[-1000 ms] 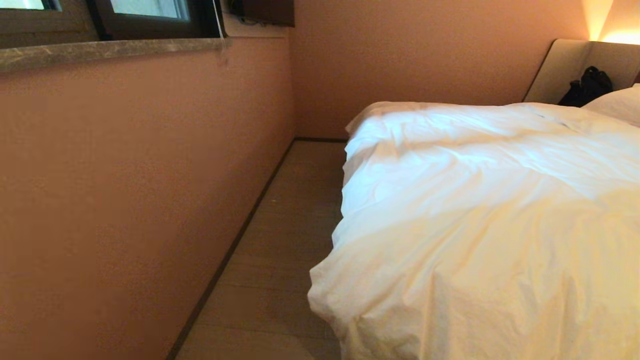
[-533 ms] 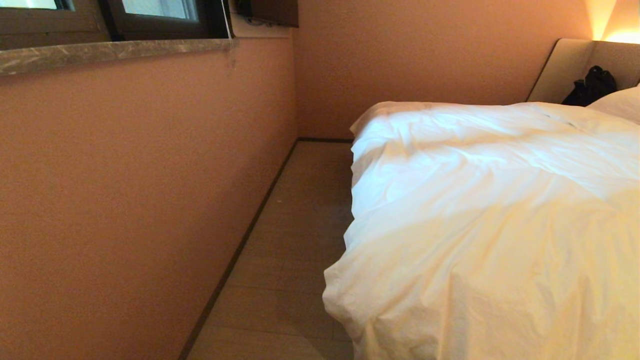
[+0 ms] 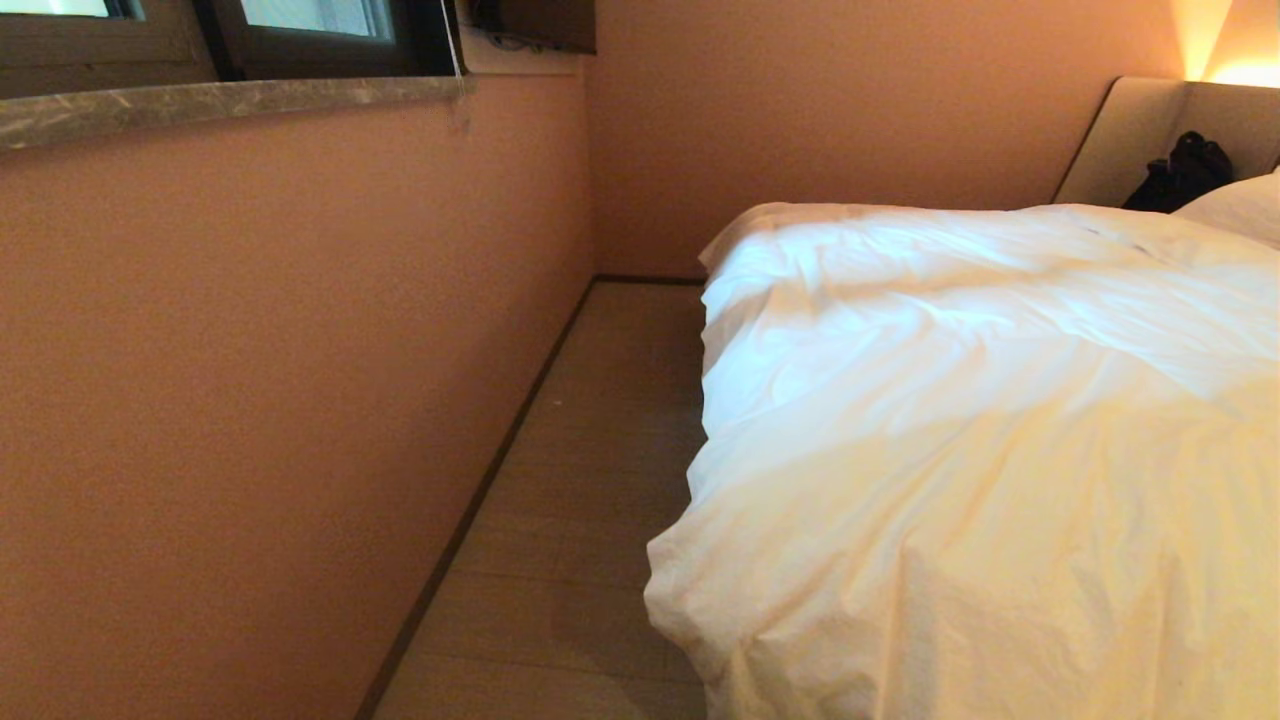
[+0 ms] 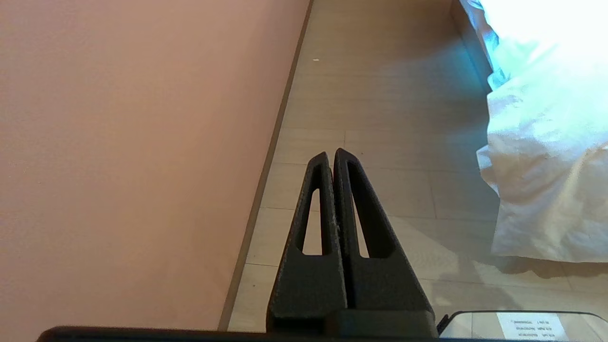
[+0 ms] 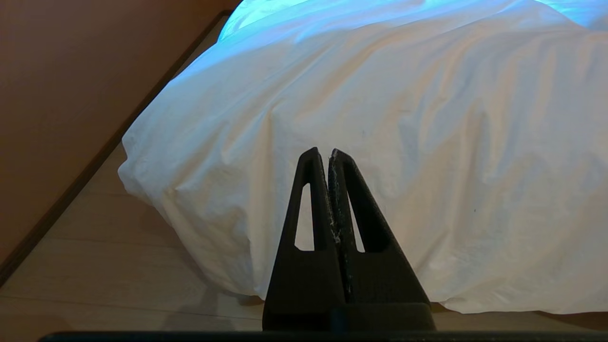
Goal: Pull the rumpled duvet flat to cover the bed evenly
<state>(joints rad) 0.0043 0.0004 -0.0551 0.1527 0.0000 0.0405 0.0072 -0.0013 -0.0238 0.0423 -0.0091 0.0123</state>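
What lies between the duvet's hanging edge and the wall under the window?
Only a strip of bare wood-look floor separates the duvet from the wall; the head view shows it, and the left wrist view too.

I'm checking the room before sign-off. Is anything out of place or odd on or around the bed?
A black bag-like object sits against the headboard beside a pillow, an odd place for it. The duvet is wrinkled and bunches low at the near corner, almost down to the floor.
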